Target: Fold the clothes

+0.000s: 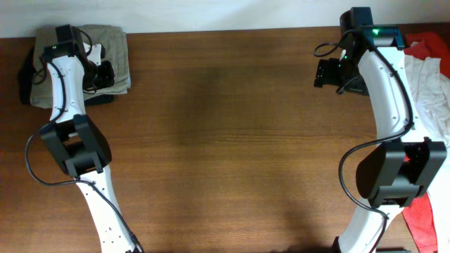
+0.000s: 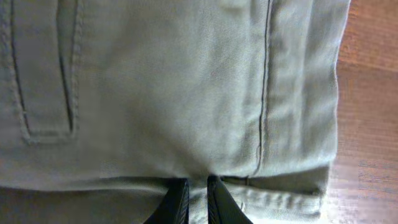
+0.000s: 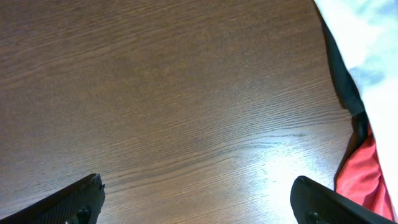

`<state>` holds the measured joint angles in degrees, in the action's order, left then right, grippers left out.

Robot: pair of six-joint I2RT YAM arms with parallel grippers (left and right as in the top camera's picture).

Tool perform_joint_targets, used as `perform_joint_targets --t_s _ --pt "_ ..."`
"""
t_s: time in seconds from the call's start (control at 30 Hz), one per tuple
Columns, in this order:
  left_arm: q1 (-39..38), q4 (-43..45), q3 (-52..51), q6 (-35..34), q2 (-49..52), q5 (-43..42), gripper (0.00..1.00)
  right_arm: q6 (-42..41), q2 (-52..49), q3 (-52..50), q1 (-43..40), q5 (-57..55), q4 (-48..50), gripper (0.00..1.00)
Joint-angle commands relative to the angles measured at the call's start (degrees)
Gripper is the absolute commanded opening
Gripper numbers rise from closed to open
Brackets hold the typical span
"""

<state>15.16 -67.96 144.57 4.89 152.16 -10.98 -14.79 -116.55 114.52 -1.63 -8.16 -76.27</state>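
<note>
Folded khaki shorts (image 1: 116, 53) lie at the table's far left corner on a dark garment (image 1: 28, 77). My left gripper (image 1: 104, 74) sits over them; in the left wrist view the fingers (image 2: 198, 200) are nearly together, pinching a fold at the edge of the khaki shorts (image 2: 186, 93). My right gripper (image 1: 330, 72) hovers open and empty over bare wood at the far right; its fingers are spread wide (image 3: 199, 199). A white garment (image 1: 432, 88) and a red garment (image 1: 429, 39) lie in a pile at the right edge, also seen in the right wrist view as white (image 3: 367, 37) and red (image 3: 364, 177).
The brown wooden table (image 1: 225, 126) spans the view. A black cloth edge (image 3: 339, 68) borders the white garment. More red cloth (image 1: 425, 221) hangs at the near right by the right arm's base.
</note>
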Motion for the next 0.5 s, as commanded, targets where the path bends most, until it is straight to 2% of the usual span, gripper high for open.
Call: perform_joint_targets --t_s 0.0,0.03,0.07,0.1,0.13,0.23,0.3,0.43,0.47 --pt "0.76 -2.75 -0.07 -0.15 -6.36 0.85 0.14 -0.02 0.70 -0.04 0.11 -1.14 0.00 0.99" --pt "0.76 -3.72 -0.07 -0.17 -9.46 0.83 0.33 -0.02 0.70 -0.04 0.11 -1.14 0.00 0.99" --pt "0.76 -4.70 -0.07 -0.17 -12.61 0.68 0.56 -0.04 0.68 -0.04 0.11 -1.14 0.00 0.99" --pt "0.76 -5.84 -0.07 -0.20 -15.67 0.66 0.87 -0.04 0.70 -0.04 0.11 -1.14 0.00 0.99" --pt "0.76 -7.52 -0.07 -0.85 -19.91 0.66 0.99 -0.02 0.70 -0.04 0.11 -1.14 0.00 0.99" --pt "0.76 -11.74 -0.07 -2.75 -28.50 -2.01 0.99 -0.04 0.70 -0.04 0.11 -1.14 0.00 0.99" --pt "0.76 -17.44 -0.07 -2.75 -35.58 -8.17 0.99 -0.04 0.70 -0.04 0.11 -1.14 0.00 0.99" --pt "0.76 -28.74 -0.13 -2.73 -43.10 -15.06 0.99 -0.04 0.70 -0.04 0.11 -1.14 0.00 0.99" --pt "0.76 -28.15 -0.17 -2.73 -44.19 -14.67 0.99 -0.04 0.68 -0.04 0.11 -1.14 0.00 0.99"
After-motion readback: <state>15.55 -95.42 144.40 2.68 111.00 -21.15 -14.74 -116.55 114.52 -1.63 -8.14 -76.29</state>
